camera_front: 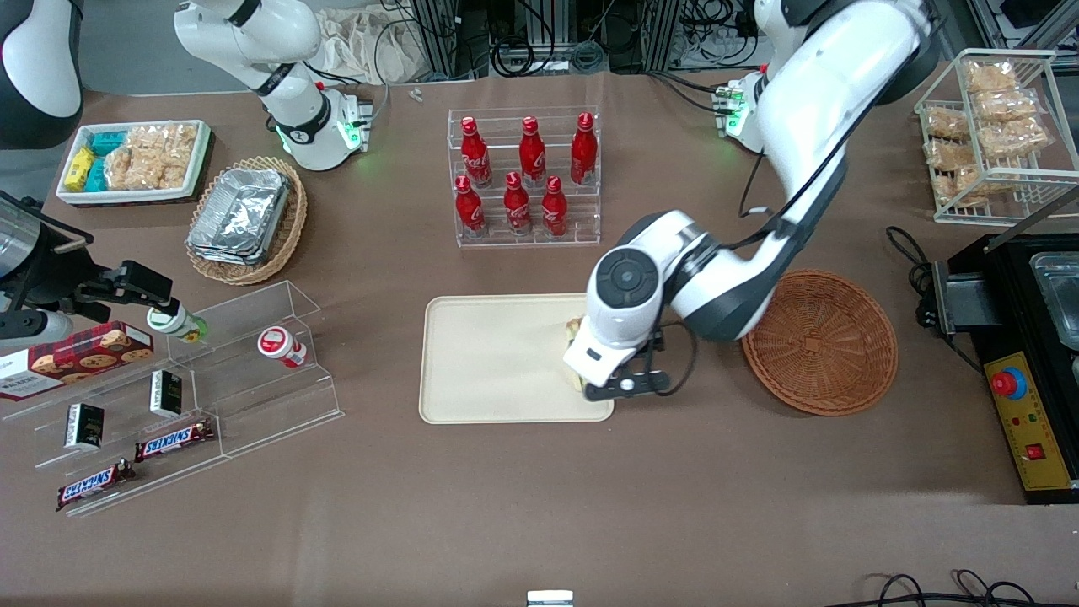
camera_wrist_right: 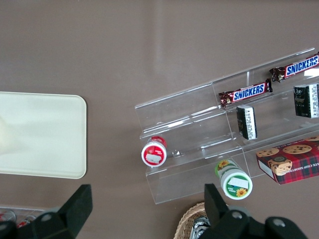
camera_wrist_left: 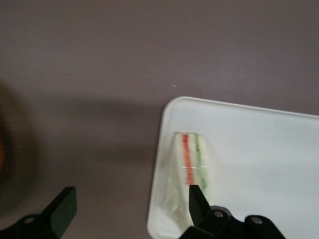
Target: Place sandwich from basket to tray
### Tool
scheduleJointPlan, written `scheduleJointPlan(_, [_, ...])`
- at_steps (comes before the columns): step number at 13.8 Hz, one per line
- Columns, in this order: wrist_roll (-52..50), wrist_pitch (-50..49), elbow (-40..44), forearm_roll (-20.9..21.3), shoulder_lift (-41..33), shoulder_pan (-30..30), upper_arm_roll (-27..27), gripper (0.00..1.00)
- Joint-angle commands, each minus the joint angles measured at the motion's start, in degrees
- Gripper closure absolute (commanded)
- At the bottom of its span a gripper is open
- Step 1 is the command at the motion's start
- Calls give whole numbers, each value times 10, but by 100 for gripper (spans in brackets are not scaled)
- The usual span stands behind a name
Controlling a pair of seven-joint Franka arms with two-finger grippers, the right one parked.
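In the front view the left arm reaches down over the table, and its gripper [camera_front: 609, 381] hangs above the tray [camera_front: 497, 358], at the tray's end nearer the working arm. The arm's white wrist covers most of what lies under it, so the jaws cannot be judged here. Only a sliver of the sandwich [camera_front: 573, 327] shows beside the wrist, pale with a hint of yellow-green, lying on the tray near that same end. The basket [camera_front: 822, 341], round and reddish-brown, sits on the brown table [camera_front: 539, 506] just beside the tray, toward the working arm's end, with nothing visible in it. A clear rack of red bottles [camera_front: 527, 177] stands farther from the camera than the tray.

In the left wrist view the gripper [camera_wrist_left: 129, 201] has its jaws wide apart and holds nothing. One dark fingertip [camera_wrist_left: 196, 196] stands over the edge of the sandwich [camera_wrist_left: 192, 169]; whether it touches cannot be told. The other fingertip is out over bare table, well apart from the sandwich. The sandwich is a pale wedge with an orange-red stripe and a green stripe along its edge, lying on the tray [camera_wrist_left: 259, 149] close to its rounded corner.

In the right wrist view the tray [camera_wrist_right: 45, 134] shows as a plain cream rectangle, near a clear stepped shelf [camera_wrist_right: 199, 124] holding snack bars.
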Motion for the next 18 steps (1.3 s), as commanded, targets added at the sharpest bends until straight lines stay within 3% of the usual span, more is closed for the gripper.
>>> scheduleJointPlan(1, [62,-40,-28,-99,-102,-5,99,0])
scheduleJointPlan(2, [131,-62,-35,-146,-129,-6,136,0])
scheduleJointPlan(4, [251,-109,-61,-196,-194,-5,205,0])
scheduleJointPlan(8, [422,-100,-191,-226,-311,-5,309,0])
scheduleJointPlan(10, [461,-98,-214,-224,-326,10,327,0])
scheduleJointPlan(12, [512,-99,-214,-223,-331,63,296,0])
scheduleJointPlan(18, [578,-92,-185,-215,-304,85,296,0])
